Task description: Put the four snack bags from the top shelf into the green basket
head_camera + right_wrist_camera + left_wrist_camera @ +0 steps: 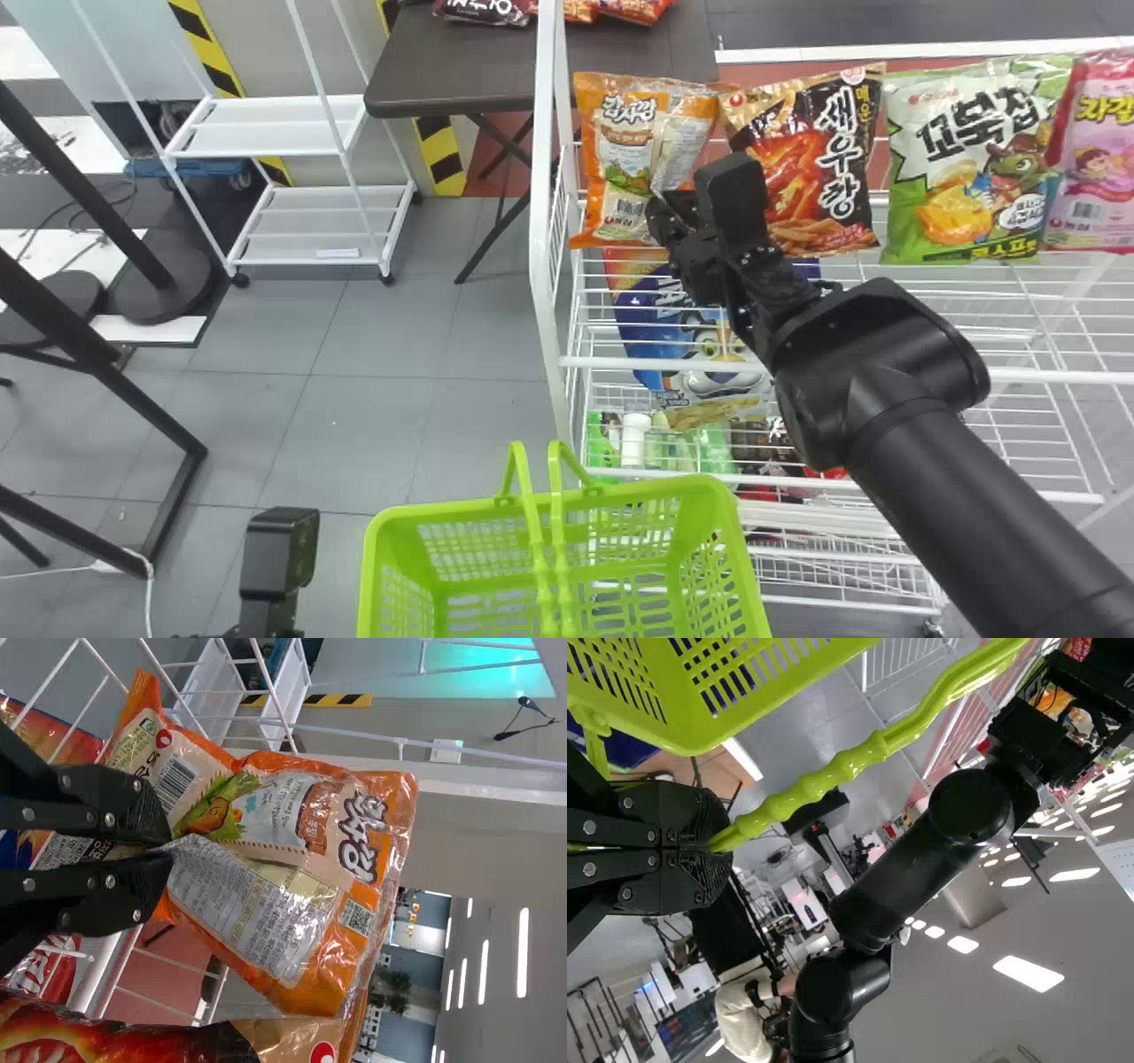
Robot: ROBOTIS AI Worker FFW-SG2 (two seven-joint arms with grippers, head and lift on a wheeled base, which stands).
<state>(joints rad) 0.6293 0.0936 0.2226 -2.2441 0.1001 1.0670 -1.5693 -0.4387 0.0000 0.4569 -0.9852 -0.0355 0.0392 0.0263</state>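
In the head view my right gripper (673,213) is at the orange snack bag (620,133), leftmost on the top shelf. In the right wrist view my right gripper (168,850) is shut on a pinched fold of the orange bag (292,815). Right of it in the head view stand the red-brown bag (815,159), green bag (966,195) and pink bag (1099,168). The green basket (381,540) is at bottom centre, with no snack bag visible inside. My left gripper (270,576) is at lower left; in its wrist view, the left gripper (713,846) is shut on the basket's handle (850,762).
The white wire rack's post (542,221) stands left of the orange bag. A blue bag (691,337) and other goods lie on lower levels. Behind is a dark table (461,71) with more bags; a white rack (266,128) stands at back left.
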